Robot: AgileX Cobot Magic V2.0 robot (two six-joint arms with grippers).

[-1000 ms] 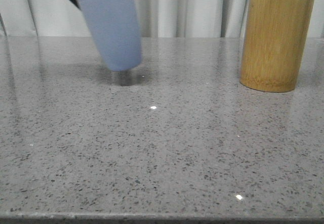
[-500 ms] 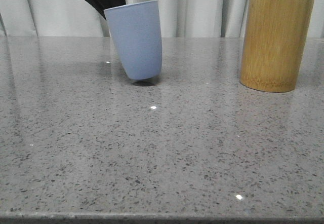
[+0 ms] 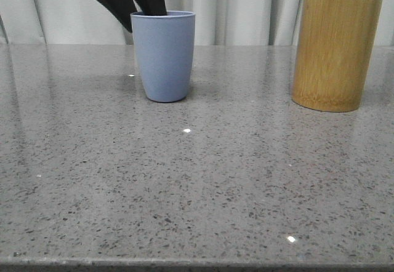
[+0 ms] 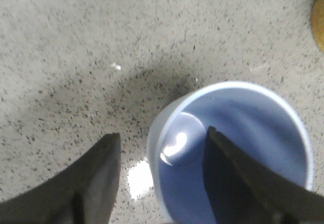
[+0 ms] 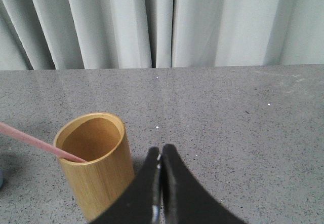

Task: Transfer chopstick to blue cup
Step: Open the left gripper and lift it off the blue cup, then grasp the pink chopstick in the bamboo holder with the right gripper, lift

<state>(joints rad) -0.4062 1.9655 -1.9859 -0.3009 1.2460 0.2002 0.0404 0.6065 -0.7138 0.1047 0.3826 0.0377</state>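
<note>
Both grippers have matte black, flat, tapering fingers (image 4: 96,178) with smooth faces.

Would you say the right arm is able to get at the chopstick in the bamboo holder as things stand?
Probably yes. The chopstick leans out over the rim of the open bamboo holder, with nothing covering it. The right gripper sits just beside the holder, but its fingers are shut and would need to open first.

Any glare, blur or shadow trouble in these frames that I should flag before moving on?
Front view: sharp, small specular glints on the table, faint reflections under the blue cup and the bamboo holder. Left wrist view: soft focus, a bright highlight inside the cup, a dark cup shadow on the stone, the left gripper blurred. Right wrist view: even light, the chopstick clear, the right gripper slightly soft.
</note>
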